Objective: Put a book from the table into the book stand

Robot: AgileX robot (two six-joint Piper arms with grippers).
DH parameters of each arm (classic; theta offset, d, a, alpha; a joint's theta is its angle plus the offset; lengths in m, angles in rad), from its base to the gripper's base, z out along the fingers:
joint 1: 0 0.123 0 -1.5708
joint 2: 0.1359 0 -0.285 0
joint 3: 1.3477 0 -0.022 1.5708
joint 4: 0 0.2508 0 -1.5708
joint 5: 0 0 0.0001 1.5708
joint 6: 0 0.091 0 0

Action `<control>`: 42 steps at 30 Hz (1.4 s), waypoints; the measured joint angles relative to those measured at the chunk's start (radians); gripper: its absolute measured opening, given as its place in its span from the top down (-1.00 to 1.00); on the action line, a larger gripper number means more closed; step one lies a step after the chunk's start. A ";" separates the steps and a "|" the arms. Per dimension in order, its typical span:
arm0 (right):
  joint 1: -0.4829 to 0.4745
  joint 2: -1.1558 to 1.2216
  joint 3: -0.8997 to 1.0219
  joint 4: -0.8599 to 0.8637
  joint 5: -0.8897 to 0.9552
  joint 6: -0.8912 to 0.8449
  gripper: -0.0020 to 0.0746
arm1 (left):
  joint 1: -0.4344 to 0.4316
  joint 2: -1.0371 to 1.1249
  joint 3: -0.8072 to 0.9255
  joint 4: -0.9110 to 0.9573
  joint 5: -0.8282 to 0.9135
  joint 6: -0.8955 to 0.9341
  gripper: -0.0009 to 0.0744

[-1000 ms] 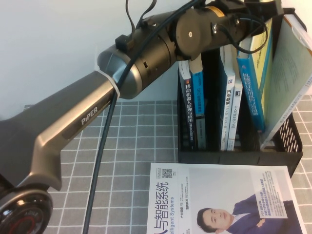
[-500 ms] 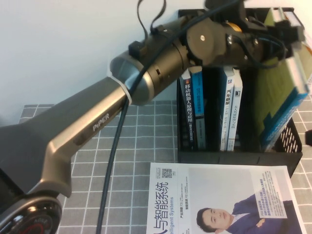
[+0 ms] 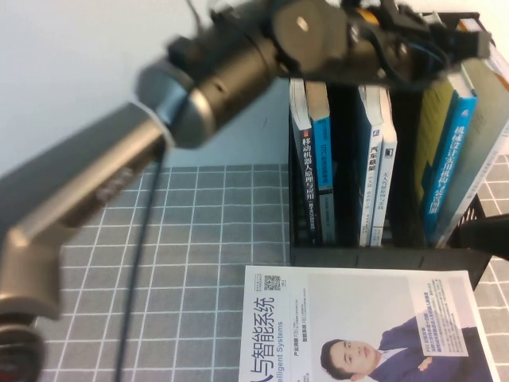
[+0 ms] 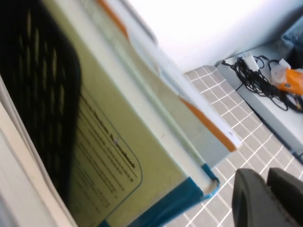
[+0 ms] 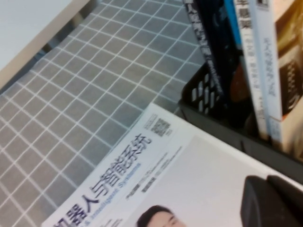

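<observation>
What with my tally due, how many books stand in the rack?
6: two left, two middle, the book and a grey one leaning right; more may hide. Left gripper above them, right gripper over the table's white book.

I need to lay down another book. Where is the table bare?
Bare table lies left of the book stand and the white book. Crowded at right: the left gripper is above the book; the right gripper is over the white book.
</observation>
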 joint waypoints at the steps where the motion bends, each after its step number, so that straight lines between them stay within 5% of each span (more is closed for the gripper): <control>1: 0.002 0.000 0.000 -0.006 0.014 0.006 0.96 | 0.009 -0.023 0.000 0.000 0.024 0.038 0.89; 7: 0.004 0.000 0.000 -0.175 0.157 0.143 0.96 | 0.033 -0.171 -0.002 0.081 0.265 0.201 0.97; 17: 0.004 0.000 -0.089 -0.724 0.338 0.555 0.96 | 0.035 -0.310 -0.002 0.387 0.718 0.158 0.97; 23: 0.004 -0.041 -0.110 -0.916 0.286 0.709 0.96 | 0.036 -0.374 -0.002 0.634 0.703 0.021 0.97; 31: 0.004 -0.291 -0.109 -0.937 0.116 0.692 0.96 | 0.038 -0.482 0.049 0.776 0.707 -0.031 0.97; 42: 0.004 -0.643 0.107 -0.686 -0.099 0.446 0.96 | 0.038 -0.821 0.631 0.876 0.298 -0.237 0.97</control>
